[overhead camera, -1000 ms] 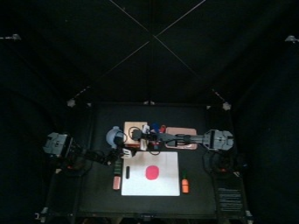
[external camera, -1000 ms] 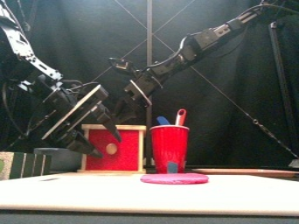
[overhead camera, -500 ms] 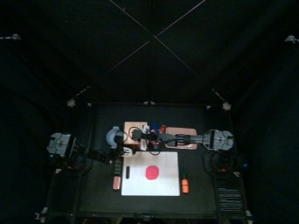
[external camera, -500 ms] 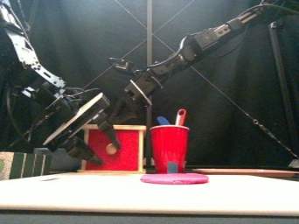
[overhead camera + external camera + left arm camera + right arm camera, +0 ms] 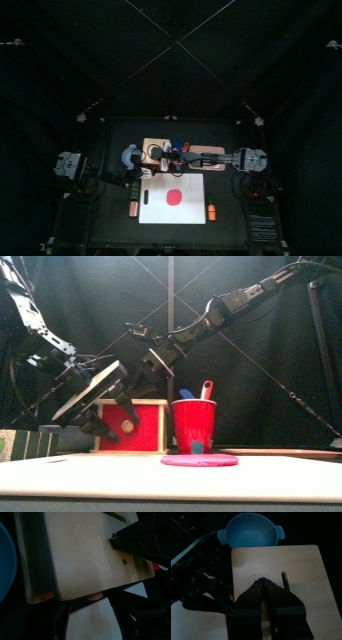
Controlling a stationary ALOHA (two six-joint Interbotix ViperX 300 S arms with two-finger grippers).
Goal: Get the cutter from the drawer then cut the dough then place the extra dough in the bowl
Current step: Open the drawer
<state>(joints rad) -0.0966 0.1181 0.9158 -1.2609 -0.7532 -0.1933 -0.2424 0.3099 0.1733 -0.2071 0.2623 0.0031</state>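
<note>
Pink dough [image 5: 199, 460] is lying nearest, a flat uncut disc on the white cutting board [image 5: 158, 212]. Just behind it the red cup [image 5: 194, 428] is standing with its toy knives [image 5: 206, 389] poking up. Beside the cup the wooden box [image 5: 150, 402] is sitting with its red drawer front [image 5: 144, 434] looking flush with the frame, so the drawer is apparently not yet being pulled. The cutter is not showing anywhere; I judge it is waiting inside that drawer.

The left gripper [image 5: 91, 606] is the one moving. Over the past second it has been shifting only slightly in front of the drawer. Its jaws are now standing wide apart, straddling a small pale wooden nub [image 5: 95, 597] at the box's edge, probably the knob, without clamping it yet. The right gripper [image 5: 266, 584] is staying where it was, jaws pressed together, with the tips resting on or just above the box top beside the slot. It seems to be bracing the box.

At the back, just beside the box, the blue-grey bowl [image 5: 251, 534] is waiting empty.

So the approach is nearly finished and the first step is about to turn into a grip and pull. If the box is not held firmly, it is likely to slide instead of the drawer opening.
</note>
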